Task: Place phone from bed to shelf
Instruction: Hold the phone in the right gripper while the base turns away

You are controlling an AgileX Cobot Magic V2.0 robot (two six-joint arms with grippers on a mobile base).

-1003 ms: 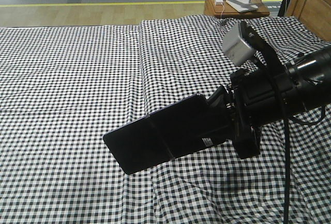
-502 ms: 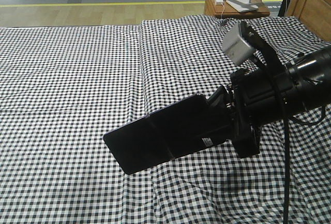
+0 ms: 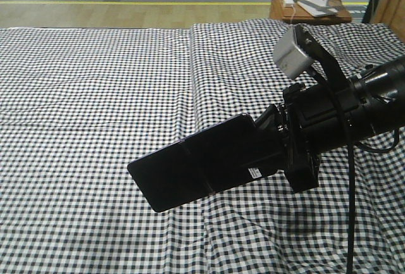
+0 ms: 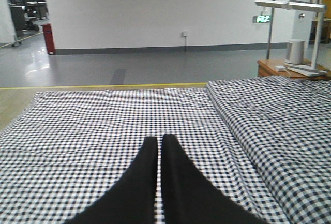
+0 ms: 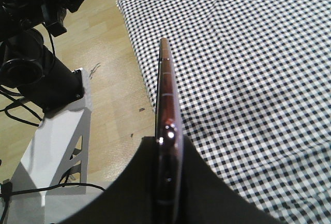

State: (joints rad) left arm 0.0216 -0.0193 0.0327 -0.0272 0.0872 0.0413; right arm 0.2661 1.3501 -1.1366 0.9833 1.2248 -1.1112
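Observation:
The phone (image 3: pixel 196 169), flat and glossy black, hangs in the air above the bed (image 3: pixel 95 84) with its checked cloth. My right gripper (image 3: pixel 269 147) is shut on the phone's right end. From the right wrist, the phone (image 5: pixel 166 100) shows edge-on with a pinkish rim, clamped in the right gripper (image 5: pixel 168 149) and pointing over the bed's edge (image 5: pixel 139 63). Low over the checked cloth (image 4: pixel 93 120), my left gripper (image 4: pixel 158 140) is shut with nothing in it. The shelf is out of view.
An orange-brown nightstand (image 3: pixel 310 2) with a white lamp base stands past the bed's far right corner. Wood floor with a yellow line (image 3: pixel 126 2) lies beyond the bed. The robot's white base frame (image 5: pixel 57 146) and black arm parts (image 5: pixel 31 69) stand on the floor beside the bed.
The front view has shifted: the bed's fold and the nightstand slid rightward in the frame and the wooden headboard partly left it. The right gripper and phone keep their place.

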